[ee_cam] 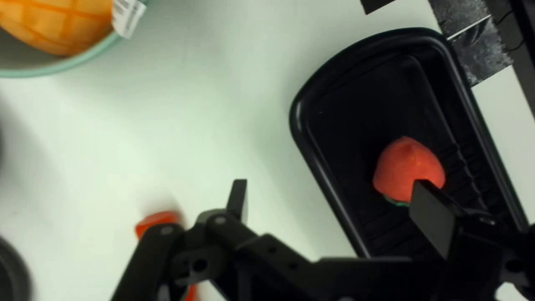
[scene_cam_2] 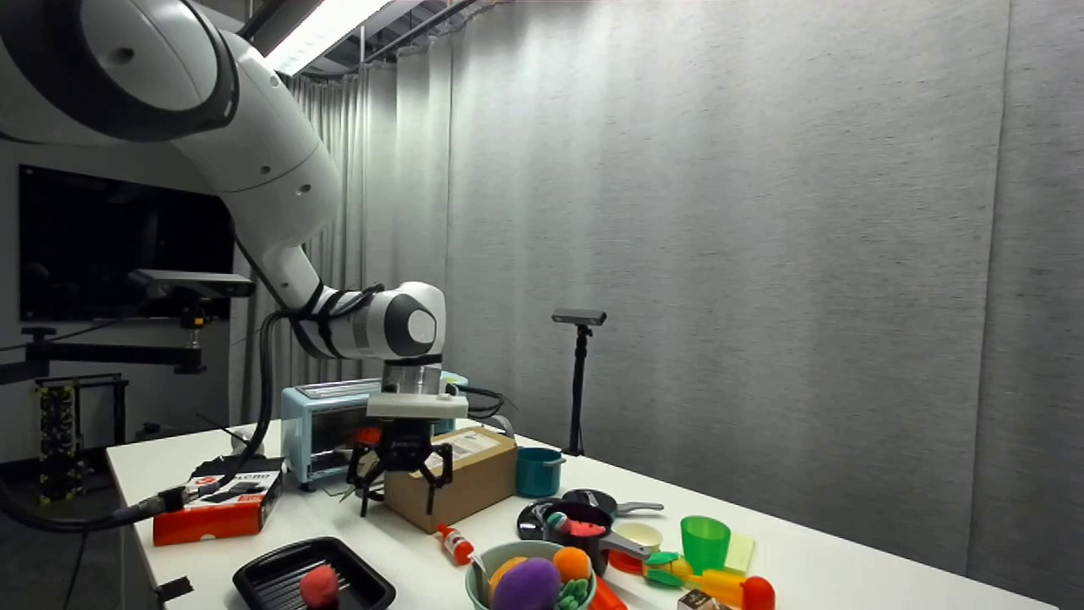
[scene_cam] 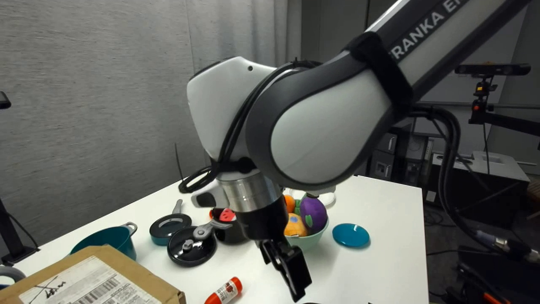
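one white table (scene_cam: 388, 207) noted first, then a cardboard box (scene_cam_2: 478, 491) lying on it. found a black tray (ee_cam: 359, 113) near the table's edge, and a pale green bowl (scene_cam: 312, 240) with stuffed toys (scene_cam_2: 527, 586) in it. saw the gripper (scene_cam_2: 396, 513) over the table, with jaws spread wide, pinching nothing. spotted a red-and-white bottle (scene_cam_2: 456, 544) on its side. last, picked out a small red plush toy (ee_cam: 403, 167) inside the tray, apart from the fingers (ee_cam: 432, 217). judged it light, soft, not slippery and hard to break; thought best to pinch it across its round middle, gently.

Toy (ee_cam: 405, 163) in pan (ee_cam: 355, 121), eggplant (scene_cam: 313, 215) in bowl (scene_cam: 311, 240) — bottle (scene_cam: 228, 291) near carton (scene_cam: 97, 278)
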Available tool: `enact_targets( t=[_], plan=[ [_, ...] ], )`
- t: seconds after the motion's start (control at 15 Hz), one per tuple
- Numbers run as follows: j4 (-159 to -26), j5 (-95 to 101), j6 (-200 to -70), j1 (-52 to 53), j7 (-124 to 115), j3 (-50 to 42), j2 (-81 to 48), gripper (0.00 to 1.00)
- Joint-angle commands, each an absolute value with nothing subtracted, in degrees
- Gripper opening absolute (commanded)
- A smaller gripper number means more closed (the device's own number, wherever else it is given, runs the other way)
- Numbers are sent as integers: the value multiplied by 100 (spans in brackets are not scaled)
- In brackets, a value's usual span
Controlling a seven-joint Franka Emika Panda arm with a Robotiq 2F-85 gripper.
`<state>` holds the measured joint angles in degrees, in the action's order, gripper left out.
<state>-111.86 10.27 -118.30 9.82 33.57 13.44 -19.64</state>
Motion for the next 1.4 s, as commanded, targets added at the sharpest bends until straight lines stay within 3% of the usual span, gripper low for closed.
enact_targets(
  t=[0.0,0.73,1.0,1.33],
  plan=[
    [-11311,1378,-12073,819,2737,960,-1614,100],
    [-11215,1601,-11666,55,910,-217,-1559,100],
    [-11222,541,-11227,-220,1009,-149,-1746,100],
    [-11435,24,-11906,-64,694,35,-1820,100]
  ],
)
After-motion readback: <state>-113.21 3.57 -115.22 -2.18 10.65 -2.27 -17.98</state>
